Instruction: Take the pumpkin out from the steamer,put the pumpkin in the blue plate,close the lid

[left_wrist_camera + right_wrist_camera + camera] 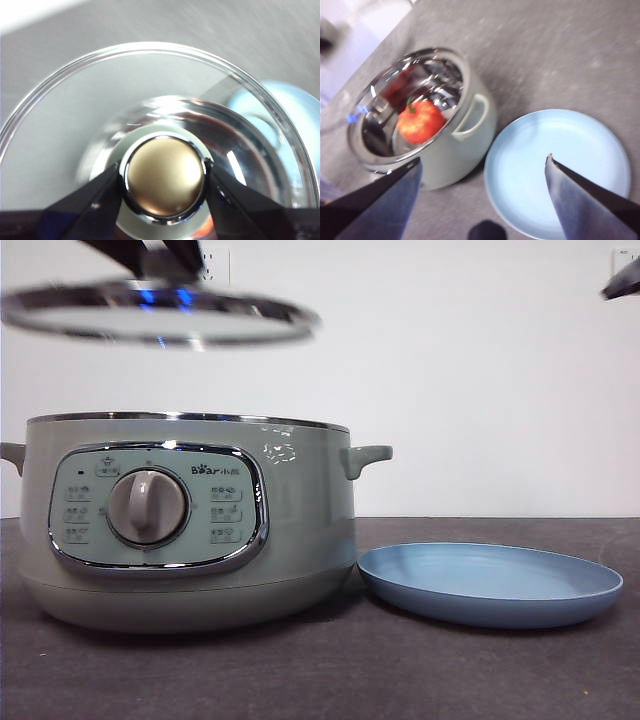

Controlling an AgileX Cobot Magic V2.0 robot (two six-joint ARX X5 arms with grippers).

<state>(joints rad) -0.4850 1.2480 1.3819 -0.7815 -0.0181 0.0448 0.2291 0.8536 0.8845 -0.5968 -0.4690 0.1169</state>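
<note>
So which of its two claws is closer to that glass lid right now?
Left. The left gripper is shut on the lid by its knob, holding it in the air above the steamer. The right gripper hangs open, apart, over the blue plate.

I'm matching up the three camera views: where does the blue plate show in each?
Front view: blue plate low right, beside the steamer.
Left wrist view: pale blue patch seen past the held lid.
Right wrist view: large, beside the steamer.
Shared landmark: the steamer.
</note>
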